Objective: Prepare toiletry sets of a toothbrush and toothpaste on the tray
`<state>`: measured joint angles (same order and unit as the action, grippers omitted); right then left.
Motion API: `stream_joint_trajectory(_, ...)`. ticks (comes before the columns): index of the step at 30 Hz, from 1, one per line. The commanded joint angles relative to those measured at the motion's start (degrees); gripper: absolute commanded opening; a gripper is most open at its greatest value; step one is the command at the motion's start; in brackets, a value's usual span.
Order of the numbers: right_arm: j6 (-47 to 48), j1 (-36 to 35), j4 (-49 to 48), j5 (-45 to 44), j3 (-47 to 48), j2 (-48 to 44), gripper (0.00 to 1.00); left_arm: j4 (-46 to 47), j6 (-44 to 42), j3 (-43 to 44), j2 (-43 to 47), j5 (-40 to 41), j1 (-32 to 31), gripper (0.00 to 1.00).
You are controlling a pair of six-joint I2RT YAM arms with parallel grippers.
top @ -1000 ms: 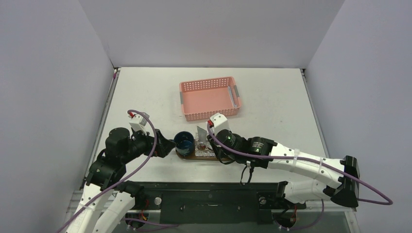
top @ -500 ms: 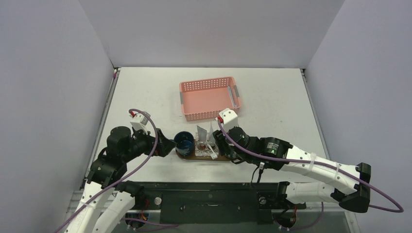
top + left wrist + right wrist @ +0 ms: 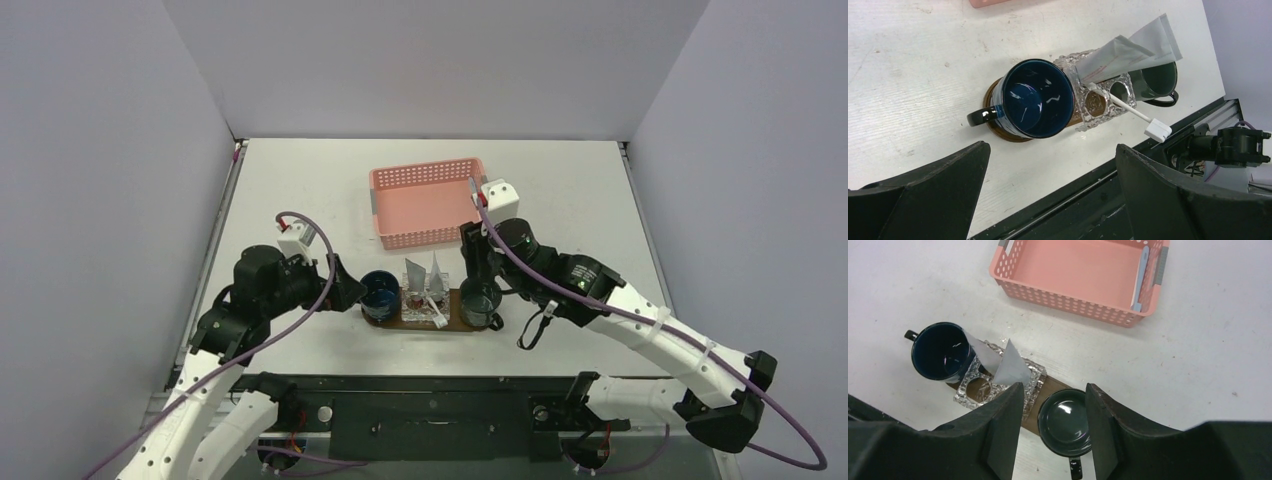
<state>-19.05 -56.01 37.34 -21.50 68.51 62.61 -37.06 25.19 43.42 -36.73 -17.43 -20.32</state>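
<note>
The dark brown tray (image 3: 452,320) carries a blue mug (image 3: 380,291), a clear holder (image 3: 420,303) and a dark green mug (image 3: 480,303). Two silver toothpaste tubes (image 3: 426,271) stand in the holder, and a white toothbrush (image 3: 437,313) leans out of it. My left gripper (image 3: 350,292) is open and empty, just left of the blue mug (image 3: 1035,97). My right gripper (image 3: 1054,388) is open and empty above the green mug (image 3: 1065,422), apart from it. Another toothbrush (image 3: 1140,277) lies in the pink basket (image 3: 1068,299).
The pink basket (image 3: 385,207) sits behind the tray, near my right wrist. The table's near edge and a black rail (image 3: 1108,200) run close in front of the tray. Grey walls enclose the table on three sides.
My right gripper has lifted and drawn back to the right from the tray, uncovering the toothbrush in the holder and the green mug. My left arm has shifted slightly right.
</note>
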Motion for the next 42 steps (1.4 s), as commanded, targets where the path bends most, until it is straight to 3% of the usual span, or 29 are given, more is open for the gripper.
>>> stream_joint_trajectory(1,1.9,5.6,-1.7,4.9,3.9,3.3,0.44,4.0,-0.8,4.9,-3.7,2.5,-0.2,0.96)
stream_joint_trajectory(14,1.8,17.5,-3.2,13.4,15.8,21.2,0.44,4.3,-1.4,8.6,-10.0,6.6,-0.1,0.96)
stream_joint_trajectory(30,4.2,23.3,-0.2,12.0,32.9,46.9,0.45,6.4,-0.7,-0.4,-9.5,7.5,-0.1,0.96)
stream_joint_trajectory(42,2.7,30.5,-0.4,6.8,36.1,50.9,0.44,6.3,-1.2,-0.5,-11.3,7.4,-0.1,0.96)
